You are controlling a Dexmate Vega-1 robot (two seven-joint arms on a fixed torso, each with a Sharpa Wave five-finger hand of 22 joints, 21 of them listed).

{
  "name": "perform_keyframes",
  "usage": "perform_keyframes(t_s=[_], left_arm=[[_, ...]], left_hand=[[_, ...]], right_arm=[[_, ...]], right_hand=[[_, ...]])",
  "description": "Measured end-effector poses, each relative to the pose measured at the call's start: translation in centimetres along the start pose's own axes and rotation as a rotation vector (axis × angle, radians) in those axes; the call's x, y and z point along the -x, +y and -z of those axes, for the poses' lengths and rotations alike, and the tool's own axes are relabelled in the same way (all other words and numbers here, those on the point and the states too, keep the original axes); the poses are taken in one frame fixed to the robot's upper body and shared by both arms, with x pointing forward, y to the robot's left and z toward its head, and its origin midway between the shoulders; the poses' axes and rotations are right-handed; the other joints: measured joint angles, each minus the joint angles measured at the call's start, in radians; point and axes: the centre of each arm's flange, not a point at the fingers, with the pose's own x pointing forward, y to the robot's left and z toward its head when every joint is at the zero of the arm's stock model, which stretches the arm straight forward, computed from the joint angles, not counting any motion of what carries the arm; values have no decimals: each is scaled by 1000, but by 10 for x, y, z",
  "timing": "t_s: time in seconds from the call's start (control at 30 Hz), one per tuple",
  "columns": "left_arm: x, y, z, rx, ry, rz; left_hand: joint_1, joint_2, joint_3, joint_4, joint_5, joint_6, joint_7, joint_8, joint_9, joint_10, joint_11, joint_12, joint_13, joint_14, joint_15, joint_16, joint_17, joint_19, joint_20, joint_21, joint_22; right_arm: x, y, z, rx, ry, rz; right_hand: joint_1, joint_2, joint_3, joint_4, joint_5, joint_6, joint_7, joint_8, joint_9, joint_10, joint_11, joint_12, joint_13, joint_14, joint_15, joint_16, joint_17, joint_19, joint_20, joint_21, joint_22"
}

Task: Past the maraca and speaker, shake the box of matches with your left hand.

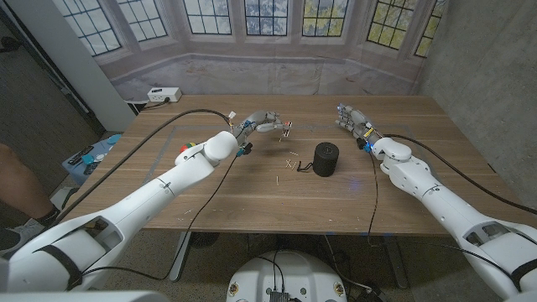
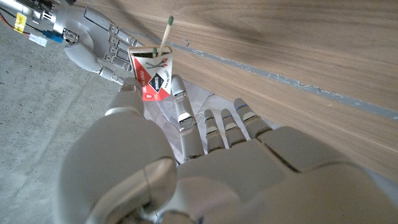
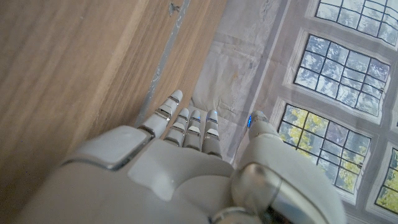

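Matchbox (image 2: 153, 74) x1 pinched in left hand (image 2: 186, 155); speaker (image 1: 325, 158) x1.

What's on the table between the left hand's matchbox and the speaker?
Head view: loose matches scattered on the wood between the matchbox and the speaker.

Only the speaker (image 1: 325, 158) and loose matches (image 1: 291, 163) stand between the hands.

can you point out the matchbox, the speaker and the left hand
box of matches (image 2: 152, 76), left wrist view, on its red and white printed face
speaker (image 1: 325, 158), head view, on its black side wall
left hand (image 1: 262, 124), head view, on the back of the hand
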Motion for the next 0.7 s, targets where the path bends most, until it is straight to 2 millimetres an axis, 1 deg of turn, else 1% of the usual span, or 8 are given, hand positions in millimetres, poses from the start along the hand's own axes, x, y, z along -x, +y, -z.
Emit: perform_keyframes(t_s=[0.1, 0.17, 0.6, 0.7], left_arm=[[1, 0, 0, 0, -2, 0], [1, 0, -3, 1, -14, 2], [2, 1, -5, 3, -36, 11], [1, 2, -6, 4, -42, 15]], left_hand=[[0, 0, 0, 0, 0, 0, 0, 0, 0, 0, 0, 0, 0, 0, 0, 0, 0, 0, 0, 0, 0], [0, 0, 0, 0, 0, 0, 0, 0, 0, 0, 0, 0, 0, 0, 0, 0, 0, 0, 0, 0, 0], [0, 0, 0, 0, 0, 0, 0, 0, 0, 0, 0, 0, 0, 0, 0, 0, 0, 0, 0, 0, 0], [0, 0, 0, 0, 0, 4, 4, 0, 0, 0, 0, 0, 0, 0, 0, 0, 0, 0, 0, 0, 0]], right_arm=[[0, -1, -1, -1, -7, 8], [4, 4, -6, -4, -25, -1], [8, 10, -11, -7, -46, 6], [9, 12, -13, -6, -51, 6]], right_hand=[[1, -1, 0, 0, 0, 0, 0, 0, 0, 0, 0, 0, 0, 0, 0, 0, 0, 0, 0, 0, 0], [1, -1, 0, 0, 0, 0, 0, 0, 0, 1, 1, 0, 0, 0, 0, 0, 0, 0, 0, 0, 0], [1, -1, 0, 0, 0, 0, 0, 0, 0, 3, 3, 0, 0, -4, 4, 0, 0, 0, 0, 0, 0], [1, -1, 0, 0, 0, 0, 0, 0, 0, 4, 3, 0, 0, -4, 4, 0, 0, 0, 0, 0, 0]])
